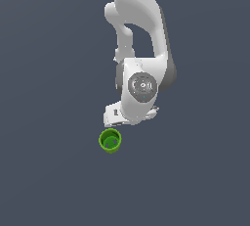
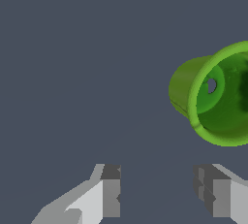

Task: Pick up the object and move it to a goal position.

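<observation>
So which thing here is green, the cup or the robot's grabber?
The little cup is the green one, bright green with a thin rim. The gripper is white and grey, with its two fingers spread apart and nothing between them.

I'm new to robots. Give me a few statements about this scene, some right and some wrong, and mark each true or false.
1. The green cup is held between the fingers of the gripper. False: the cup sits apart from the gripper, with nothing between the fingers.
2. The gripper is open. True: the wrist view shows a wide gap between the two fingers.
3. The cup is red. False: it is bright green.
4. The cup is the only loose thing in view. True: both views show just the cup, the arm and a plain dark surface.
5. The cup is full of liquid. False: its green inside shows and looks empty.
</observation>
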### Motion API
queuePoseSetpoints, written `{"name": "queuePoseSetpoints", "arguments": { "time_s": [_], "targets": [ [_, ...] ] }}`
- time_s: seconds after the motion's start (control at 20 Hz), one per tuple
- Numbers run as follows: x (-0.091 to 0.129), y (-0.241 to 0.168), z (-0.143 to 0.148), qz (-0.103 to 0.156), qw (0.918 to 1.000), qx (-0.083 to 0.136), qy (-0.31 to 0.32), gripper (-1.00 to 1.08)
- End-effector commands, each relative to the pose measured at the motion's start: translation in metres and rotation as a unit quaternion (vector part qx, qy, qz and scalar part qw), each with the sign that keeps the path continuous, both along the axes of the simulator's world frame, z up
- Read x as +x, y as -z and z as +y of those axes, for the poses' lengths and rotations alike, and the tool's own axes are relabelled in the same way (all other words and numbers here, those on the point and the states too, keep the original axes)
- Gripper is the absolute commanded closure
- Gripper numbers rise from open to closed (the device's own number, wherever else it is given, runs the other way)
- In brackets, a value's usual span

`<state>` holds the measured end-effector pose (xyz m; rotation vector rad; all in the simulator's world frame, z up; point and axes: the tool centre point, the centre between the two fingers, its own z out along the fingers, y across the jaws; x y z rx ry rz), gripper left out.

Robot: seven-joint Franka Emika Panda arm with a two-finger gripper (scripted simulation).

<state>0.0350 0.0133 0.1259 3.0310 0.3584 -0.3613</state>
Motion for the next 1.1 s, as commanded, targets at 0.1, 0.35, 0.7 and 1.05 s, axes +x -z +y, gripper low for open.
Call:
{"name": "queuePoseSetpoints", "arguments": {
  "time_s": [0.1,0.35,0.7,1.05],
  "targets": [
    [0.008,0.01,-0.008,0.031,0.9993,-0.01,-0.02,-0.2],
    [0.016,0.02,-0.015,0.062,0.9971,-0.02,-0.04,-0.2],
    [0.025,0.034,-0.024,0.099,0.9924,-0.033,-0.065,-0.2],
    [0.032,0.045,-0.03,0.128,0.9872,-0.043,-0.085,-0.2]
  ]
}}
